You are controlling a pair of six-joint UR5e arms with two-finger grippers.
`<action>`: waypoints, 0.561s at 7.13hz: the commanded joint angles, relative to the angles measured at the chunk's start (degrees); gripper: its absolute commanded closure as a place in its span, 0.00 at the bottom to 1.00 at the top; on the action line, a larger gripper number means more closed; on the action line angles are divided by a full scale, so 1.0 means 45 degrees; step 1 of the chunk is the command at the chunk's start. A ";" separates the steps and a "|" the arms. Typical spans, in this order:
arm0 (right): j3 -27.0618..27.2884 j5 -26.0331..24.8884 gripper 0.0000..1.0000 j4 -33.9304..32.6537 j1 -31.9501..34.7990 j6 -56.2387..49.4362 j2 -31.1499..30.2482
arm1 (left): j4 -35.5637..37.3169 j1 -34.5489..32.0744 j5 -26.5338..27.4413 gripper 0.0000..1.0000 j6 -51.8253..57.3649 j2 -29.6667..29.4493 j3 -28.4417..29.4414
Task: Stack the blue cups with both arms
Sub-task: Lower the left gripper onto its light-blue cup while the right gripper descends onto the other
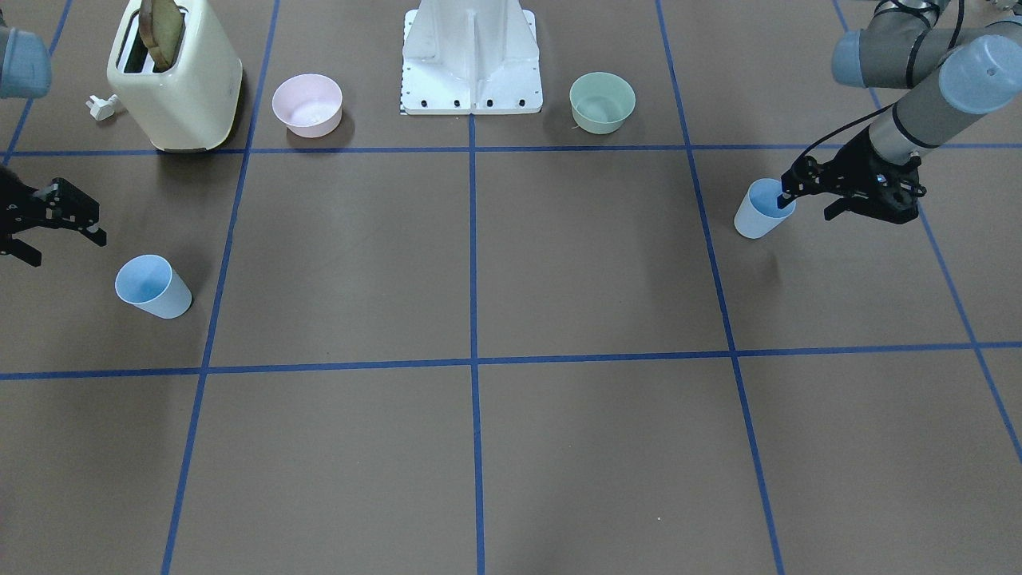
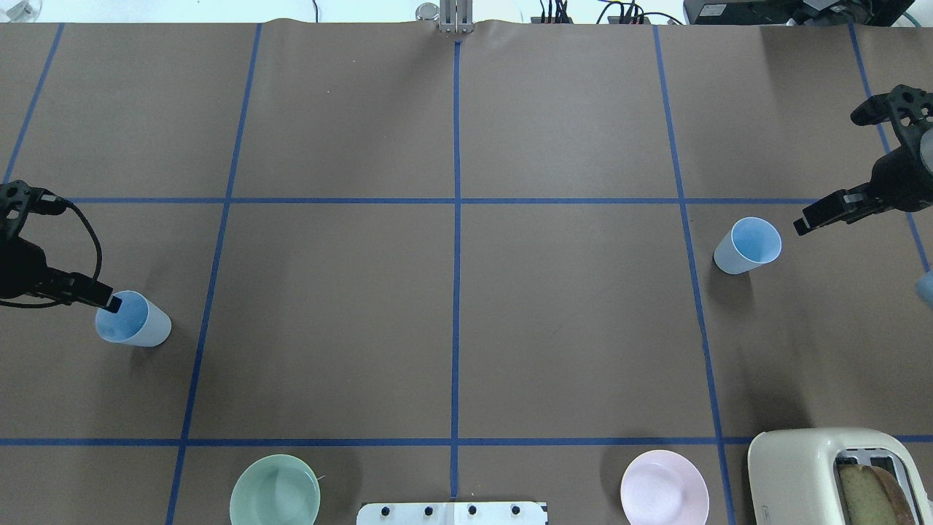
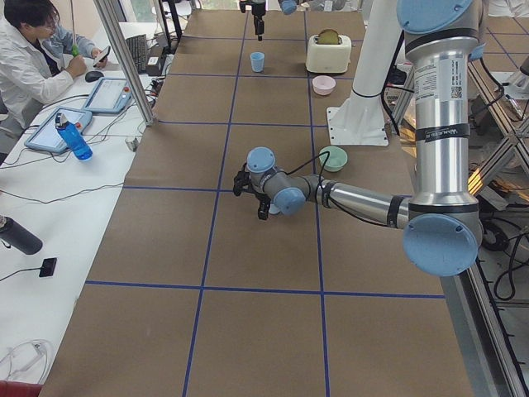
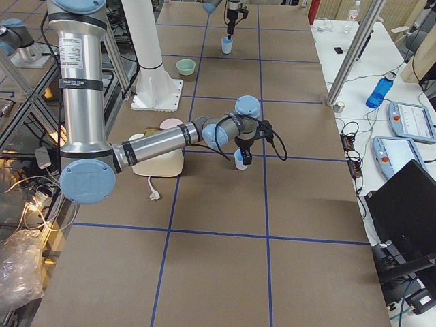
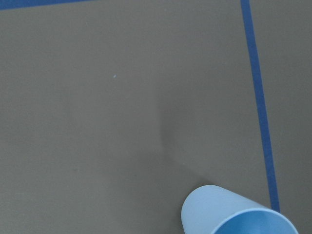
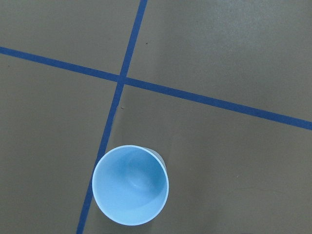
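Note:
Two pale blue cups stand upright, far apart. One cup (image 1: 762, 209) (image 2: 133, 328) is under my left gripper (image 1: 810, 206), whose jaws are open, one fingertip (image 2: 111, 301) dipping over its rim; the left wrist view shows only part of this cup (image 5: 234, 214). The other cup (image 1: 153, 286) (image 2: 747, 245) stands free beside my right gripper (image 1: 68, 247), which is open, empty and raised a little to the side of it. The right wrist view looks down into this cup (image 6: 130, 185).
A cream toaster (image 1: 176, 80) holding a bread slice, a white plug (image 1: 101, 106), a pink bowl (image 1: 307, 104) and a pale green bowl (image 1: 602, 101) stand along the robot's side by the white base (image 1: 471, 64). Blue tape lines grid the brown table. An operator (image 3: 33, 58) sits beside it.

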 commanded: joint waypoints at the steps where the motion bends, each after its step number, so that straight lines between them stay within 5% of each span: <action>1: -0.0001 0.0000 0.10 0.0000 0.0002 0.0001 0.0021 | -0.0008 0.0269 -0.0018 0.35 -0.0026 0.0000 0.0000; 2: -0.0001 0.0019 0.10 0.0000 0.0002 0.0001 0.0021 | -0.0008 0.0327 -0.0018 0.62 -0.0026 0.0000 0.0000; 4: -0.0020 0.0039 0.10 -0.0039 0.0002 0.0040 0.0099 | -0.0008 0.0327 -0.0037 1.00 -0.0027 0.0000 -0.0019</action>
